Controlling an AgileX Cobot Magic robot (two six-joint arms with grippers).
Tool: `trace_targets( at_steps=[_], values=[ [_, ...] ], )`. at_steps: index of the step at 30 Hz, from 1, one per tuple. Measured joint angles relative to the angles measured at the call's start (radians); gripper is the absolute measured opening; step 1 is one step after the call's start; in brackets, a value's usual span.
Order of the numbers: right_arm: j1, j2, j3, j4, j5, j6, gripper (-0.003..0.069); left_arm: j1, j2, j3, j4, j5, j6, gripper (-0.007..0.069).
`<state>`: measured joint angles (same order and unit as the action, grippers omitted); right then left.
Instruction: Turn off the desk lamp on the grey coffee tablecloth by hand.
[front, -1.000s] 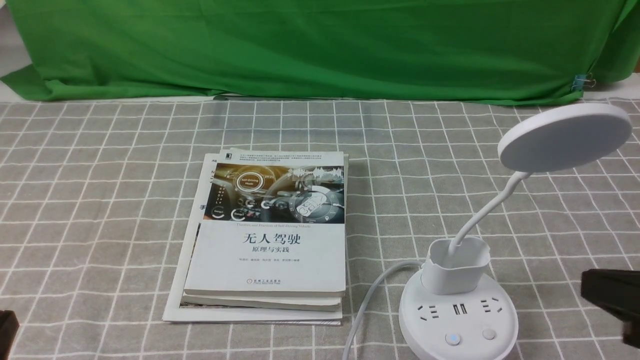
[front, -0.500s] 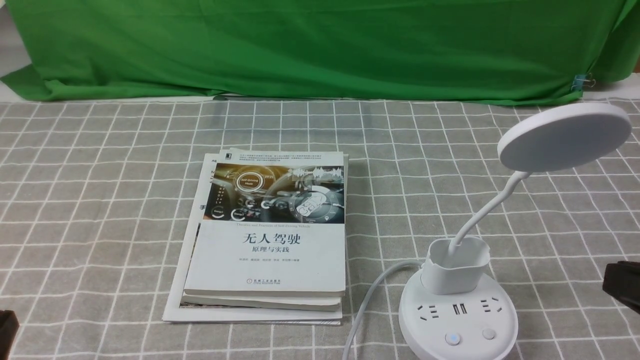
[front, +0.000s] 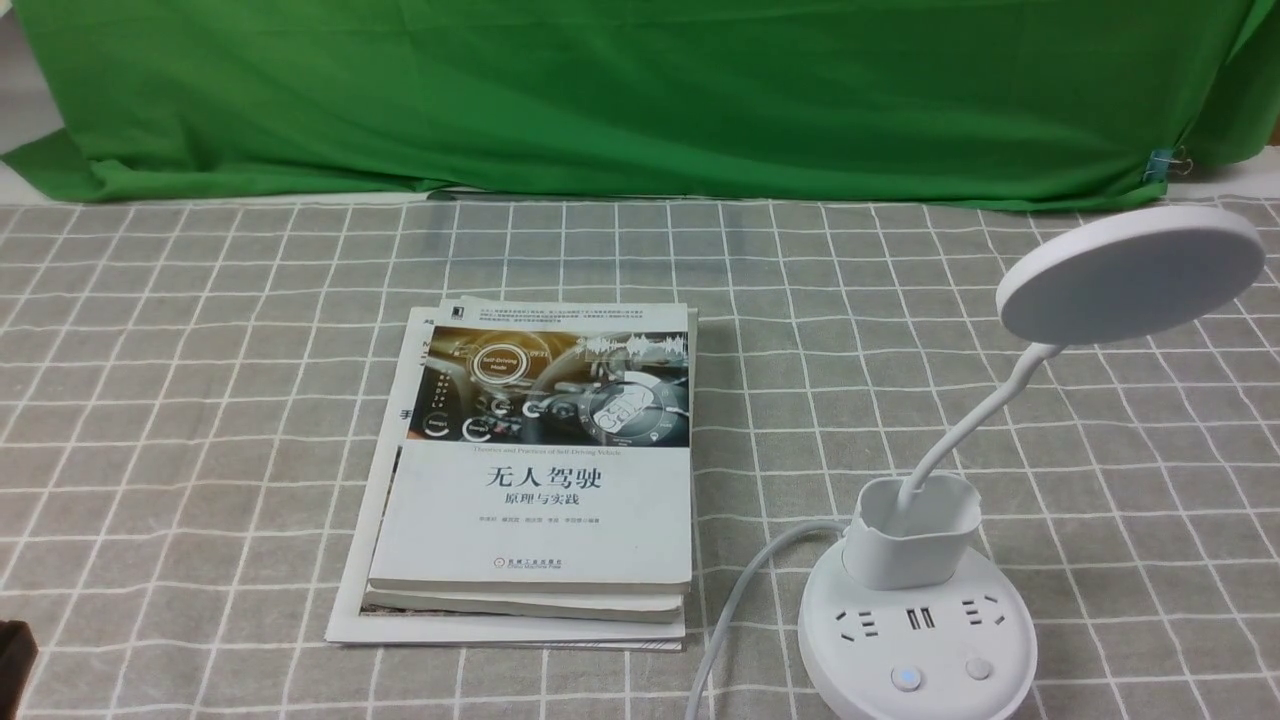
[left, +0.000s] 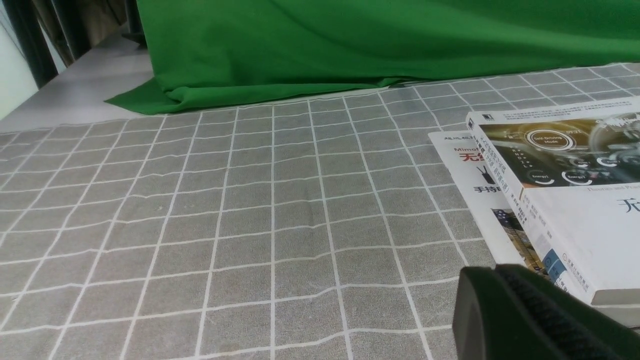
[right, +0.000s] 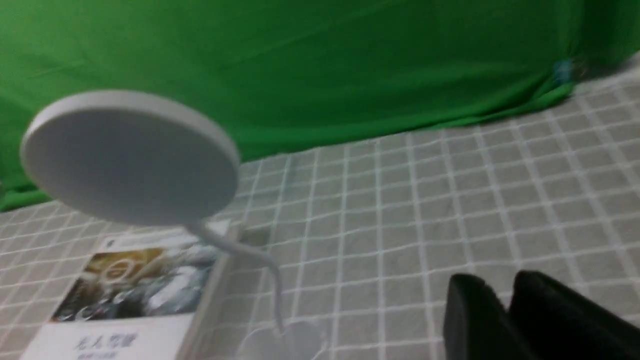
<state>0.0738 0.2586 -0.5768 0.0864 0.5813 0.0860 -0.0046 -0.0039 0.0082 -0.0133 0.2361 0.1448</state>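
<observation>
The right hand (right: 505, 310) shows only in its own wrist view, as two black fingers (right: 470, 320) standing side by side with a small gap between them, partly open and holding nothing; the front view does not show it at all. The left hand (left: 530, 315) appears in its wrist view as a single black ribbed finger just beside the stack of books, and as a dark corner (front: 15, 665) at the near left edge of the front view; it is clenched on nothing.

Taking the white desk lamp (front: 925, 590) as the landmark: it stands on the grey-brown tablecloth with a grid of thin white lines (front: 200, 400), which covers the counter. Its round base carries sockets and two buttons at the near side, the left one (front: 905, 678) showing a faint bluish tint, the right one (front: 978, 668) plain white. A small white cup holder (front: 910, 545) sits on the base, and a thin bendy neck (front: 975, 420) rises from it to the flat round disc head (front: 1130, 275), tilted up and to the right. A white cable (front: 735, 610) leaves the base to its left and runs off the near edge.

Left of the lamp, apart from it, lies a stack of white-covered books (front: 540, 480) with Chinese titles. Behind the lamp, at the far edge of the tablecloth, hangs a plain green backdrop cloth (front: 620, 90), with a small blue binder clip (front: 1160, 163) at its right end.
</observation>
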Motion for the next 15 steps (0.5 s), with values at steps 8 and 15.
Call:
trace_targets(
  at_steps=[8,15],
  values=[
    [-0.061,-0.100,0.220,-0.030,-0.173,-0.253,0.0187,0.000,0.000,0.000,0.000,0.000,0.000,0.0001],
    [-0.094,-0.241,0.524,-0.033,-0.296,-0.286,0.0197,0.000,0.000,0.000,0.000,0.001,0.000,0.0001]
  ],
)
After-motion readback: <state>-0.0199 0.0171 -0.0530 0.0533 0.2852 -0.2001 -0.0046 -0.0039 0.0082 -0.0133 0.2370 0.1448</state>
